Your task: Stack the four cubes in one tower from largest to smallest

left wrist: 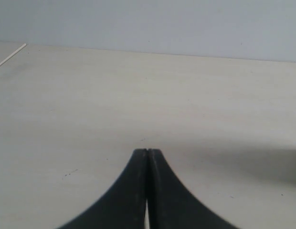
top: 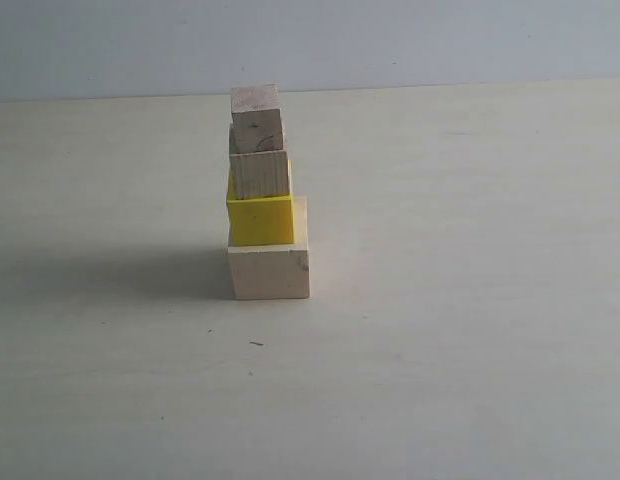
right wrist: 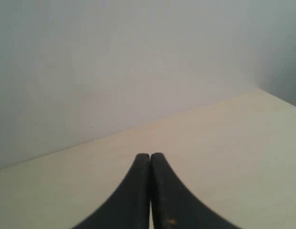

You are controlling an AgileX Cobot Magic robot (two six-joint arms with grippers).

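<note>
In the exterior view the tower stands on the table a little left of centre. Its base is the pale whitish cube (top: 269, 272). On that sits the yellow cube (top: 260, 219), then a tan wooden cube (top: 260, 174), then the smallest tan cube (top: 256, 117) on top, set slightly askew. Neither arm shows in the exterior view. My left gripper (left wrist: 147, 151) is shut with nothing between its black fingers, over bare table. My right gripper (right wrist: 150, 155) is also shut and empty, facing the table's far edge and the wall. Only the shaded edge of a cube shows at the right edge of the left wrist view, and no cube shows in the right wrist view.
The pale table (top: 470, 300) runs back to a grey-blue wall (top: 440, 40). A shadow lies on the table left of the tower. A thin pale line (left wrist: 12, 55) marks a table edge in the left wrist view.
</note>
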